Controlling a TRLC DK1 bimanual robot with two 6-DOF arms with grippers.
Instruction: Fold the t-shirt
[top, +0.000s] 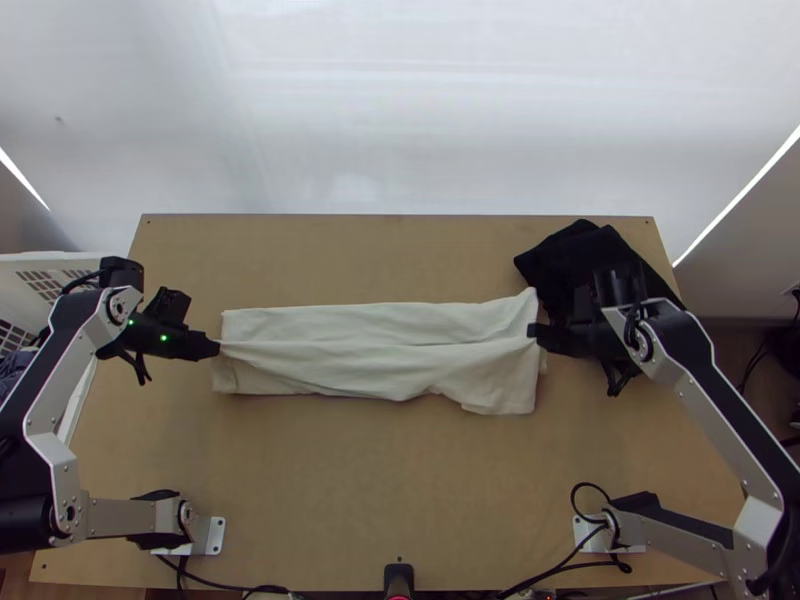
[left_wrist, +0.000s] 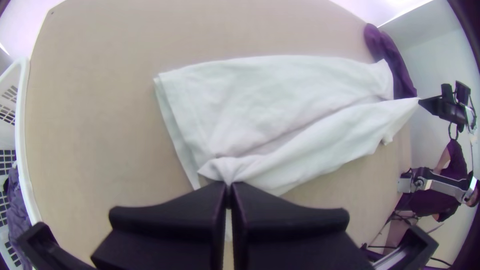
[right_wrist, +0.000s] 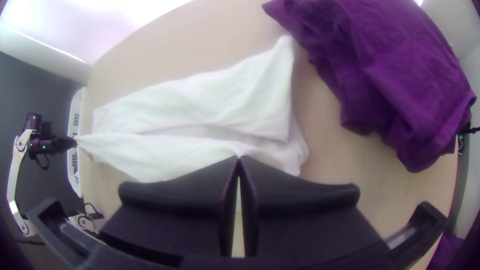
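White t-shirt (top: 375, 374) pinched at both ends, by the left hand (top: 217, 347) and the right hand (top: 532, 331)

From where I stand, the left hand is clenched on one end of the shirt, a small bunch of fabric caught between its fingertips. The right hand grasps the opposite end the same way. Between them the shirt lies folded into a long strip across the tabletop (top: 385, 470), with a raised ridge drawn from one hand to the other. Part of the strip lies on the far side of that ridge and part on the near side, toward the arms' bases. By the left hand, stacked layers show along the strip's short edge, slightly out of line; at the right hand's end the layers spread unevenly.

Farther out, a bunched heap of dark cloth (top: 575, 250) sits just beyond the right hand, apart from the shirt. Out past the left hand, on its outer side, stands a white plastic basket (left_wrist: 24, 150) with more cloth (left_wrist: 17, 210) inside.
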